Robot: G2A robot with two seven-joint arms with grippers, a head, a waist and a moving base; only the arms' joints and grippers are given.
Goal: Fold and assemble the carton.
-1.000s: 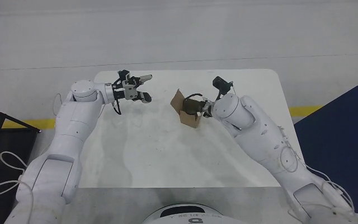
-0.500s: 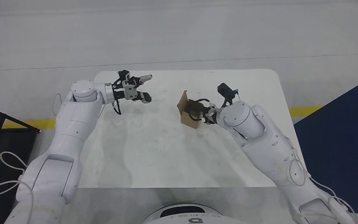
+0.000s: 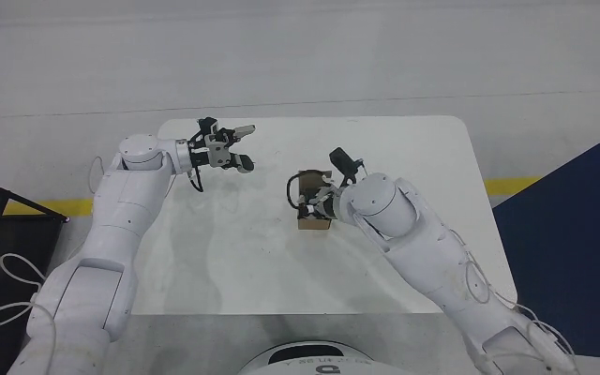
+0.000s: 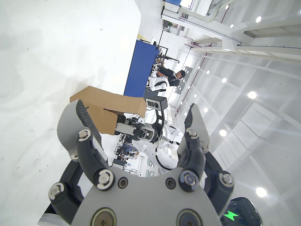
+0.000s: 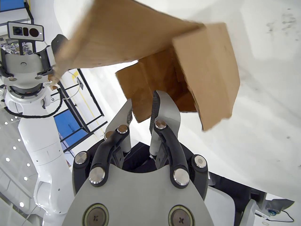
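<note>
We see the small brown cardboard carton (image 3: 311,223) (image 4: 105,102) (image 5: 207,71) near the middle of the white tabletop (image 3: 234,262), well apart from every edge. Its flaps are unfolded and its mouth is open, with brown walls showing inside. Our right gripper (image 3: 314,197) (image 5: 144,99) is at the carton's open mouth, holding nothing. Our left gripper (image 3: 246,148) (image 4: 136,105) hangs near the far left corner, fingers spread wide, well apart from the carton, with bare tabletop between them.
</note>
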